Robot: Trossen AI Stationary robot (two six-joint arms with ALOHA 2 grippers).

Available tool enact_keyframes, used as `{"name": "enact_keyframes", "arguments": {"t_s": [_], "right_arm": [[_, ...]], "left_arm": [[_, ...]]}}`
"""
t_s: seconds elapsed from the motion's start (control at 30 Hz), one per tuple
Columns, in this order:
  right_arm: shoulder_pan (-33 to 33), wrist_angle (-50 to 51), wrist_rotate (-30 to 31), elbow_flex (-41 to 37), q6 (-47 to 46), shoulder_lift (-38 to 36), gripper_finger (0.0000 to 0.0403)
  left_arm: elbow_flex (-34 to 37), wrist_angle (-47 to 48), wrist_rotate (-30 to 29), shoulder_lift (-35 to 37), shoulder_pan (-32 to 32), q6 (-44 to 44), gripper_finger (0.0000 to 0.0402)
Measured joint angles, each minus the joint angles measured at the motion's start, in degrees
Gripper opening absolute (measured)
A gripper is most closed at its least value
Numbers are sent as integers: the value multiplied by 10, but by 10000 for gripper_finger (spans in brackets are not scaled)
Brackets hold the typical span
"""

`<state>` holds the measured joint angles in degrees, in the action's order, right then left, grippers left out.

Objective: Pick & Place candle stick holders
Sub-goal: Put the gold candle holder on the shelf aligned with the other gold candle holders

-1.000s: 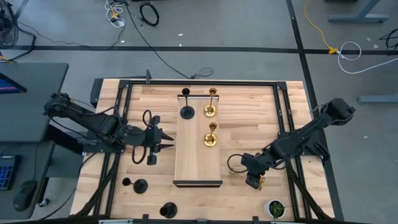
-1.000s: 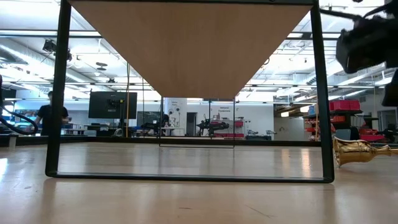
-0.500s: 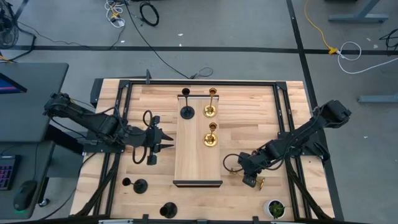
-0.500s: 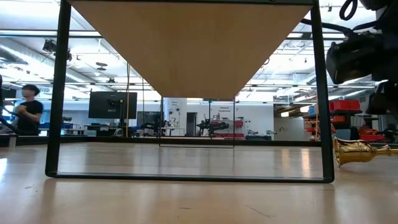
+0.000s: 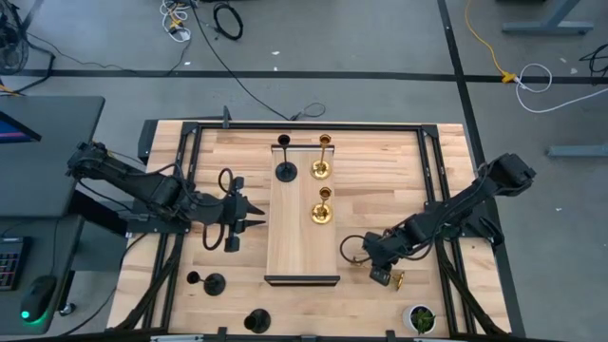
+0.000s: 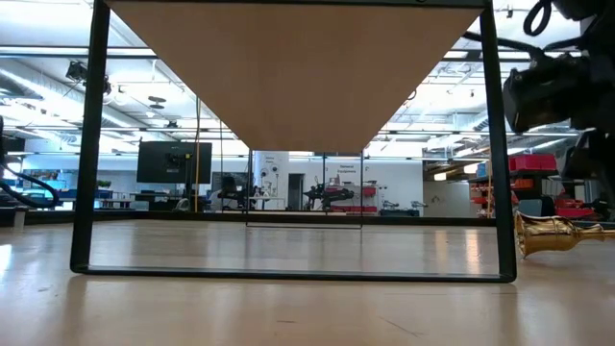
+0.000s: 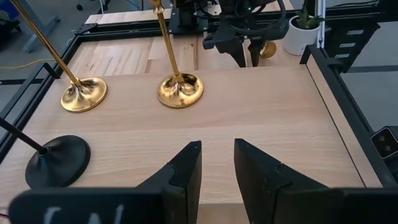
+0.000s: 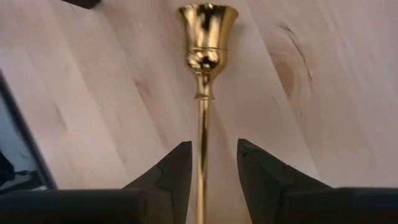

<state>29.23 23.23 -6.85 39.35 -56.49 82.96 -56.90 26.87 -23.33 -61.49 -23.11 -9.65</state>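
Right tool straddles a fallen gold candlestick near the counter's front right corner

Two black candlesticks (image 5: 256, 321) (image 5: 214, 282) stand by the counter's (image 5: 380, 161) front left edge. The right tool (image 8: 208, 155), narrowly parted, has a finger on either side of the lying gold candlestick's (image 8: 205, 37) stem without touching it. The left tool (image 7: 216, 155) hovers narrow and empty at the raised board's (image 5: 302, 252) left side. On the board stand two gold candlesticks (image 5: 321, 213) (image 5: 321, 169) and, farthest back, a black one (image 5: 284, 171).

The table (image 5: 380, 171) at the frame's centre is pale wood, smooth with visible grain. The raised board (image 7: 249, 124) is lighter, matt wood. The gold candlesticks (image 7: 179, 87) are glossy polished metal; the black candlestick (image 7: 59, 160) at lower left looks matt. The fingers (image 8: 171, 171) are dull black.
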Motion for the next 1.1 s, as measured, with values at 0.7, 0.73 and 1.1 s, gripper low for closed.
{"name": "enact_keyframes", "arguments": {"t_s": [0.7,0.73,1.1], "right_arm": [[0,-13,16,1,6,63,86],[0,-12,19,1,6,63,73],[0,-8,32,0,0,63,15]], "left_arm": [[0,10,0,0,0,-3,96],[0,10,0,0,0,-3,96],[0,10,0,0,0,-3,96]]}}
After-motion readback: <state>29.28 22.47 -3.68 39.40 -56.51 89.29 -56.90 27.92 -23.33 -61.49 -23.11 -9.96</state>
